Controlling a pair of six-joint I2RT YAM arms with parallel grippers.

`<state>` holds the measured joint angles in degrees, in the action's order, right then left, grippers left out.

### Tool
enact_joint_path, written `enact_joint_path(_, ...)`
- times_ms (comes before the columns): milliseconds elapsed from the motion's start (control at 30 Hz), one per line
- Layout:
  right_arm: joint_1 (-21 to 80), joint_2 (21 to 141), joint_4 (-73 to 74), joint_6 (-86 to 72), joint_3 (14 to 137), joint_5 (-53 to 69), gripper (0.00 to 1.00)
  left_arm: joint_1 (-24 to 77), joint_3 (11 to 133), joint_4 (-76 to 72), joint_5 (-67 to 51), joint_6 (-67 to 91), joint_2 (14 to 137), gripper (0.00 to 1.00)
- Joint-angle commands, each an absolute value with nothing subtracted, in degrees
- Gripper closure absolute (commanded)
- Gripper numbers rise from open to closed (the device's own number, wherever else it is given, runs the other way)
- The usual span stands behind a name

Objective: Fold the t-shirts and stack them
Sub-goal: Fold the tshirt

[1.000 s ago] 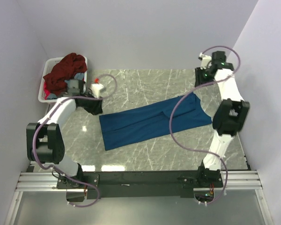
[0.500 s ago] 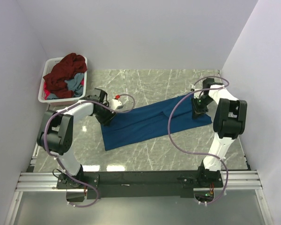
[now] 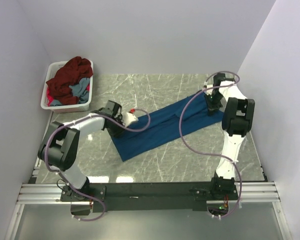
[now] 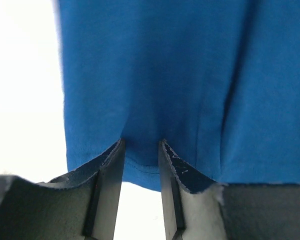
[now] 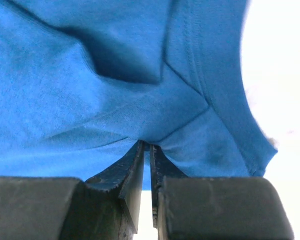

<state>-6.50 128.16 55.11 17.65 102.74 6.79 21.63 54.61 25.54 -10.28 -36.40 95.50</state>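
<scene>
A deep blue t-shirt (image 3: 160,127) lies as a long slanted strip across the middle of the marble table. My left gripper (image 3: 116,127) is at its near-left end, with the fingertips apart over the hem in the left wrist view (image 4: 141,142). My right gripper (image 3: 211,106) is at its far-right end, and in the right wrist view its jaws (image 5: 146,145) are almost closed on a fold of blue cloth (image 5: 90,100). A dark maroon t-shirt (image 3: 67,75) and a grey-blue one (image 3: 80,89) are heaped in the basket.
The white plastic basket (image 3: 65,106) stands at the table's far left corner. White walls close in the back and both sides. Cables loop from both arms over the shirt's ends. Bare marble lies in front of and behind the shirt.
Both grippers have come down onto the ends of the blue shirt and the right one has closed on it. The left one has moved right, the right one toward me. The shirt is now narrower, shorter and more slanted.
</scene>
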Motion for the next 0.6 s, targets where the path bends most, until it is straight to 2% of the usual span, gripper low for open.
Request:
enact_joint_path(0, -5.37, 134.2, 50.19, 19.77, 111.6, 0.53, 0.84, 27.5, 48.96, 33.57, -9.4, -35.51, 95.98, 0.6)
enact_joint_path(167, -2.12, 139.65, 48.78, 21.09, 125.82, -2.98, 0.84, 36.11, 51.67, 40.32, -12.39, -33.32, 92.73, 0.57)
enact_joint_path(233, -2.11, 139.05, 49.74, 21.01, 129.97, -2.11, 0.81, 36.65, 54.22, 41.65, -14.75, -32.26, 90.98, 0.55)
enact_joint_path(400, -2.46, 128.69, 46.59, 21.45, 123.24, -0.09, 0.71, 36.47, 57.39, 39.83, -17.05, -32.52, 87.02, 0.51)
enact_joint_path(567, -3.69, 121.91, 49.65, 18.56, 117.86, 7.89, 0.67, 37.96, 58.8, 35.51, -18.81, -33.75, 87.79, 0.5)
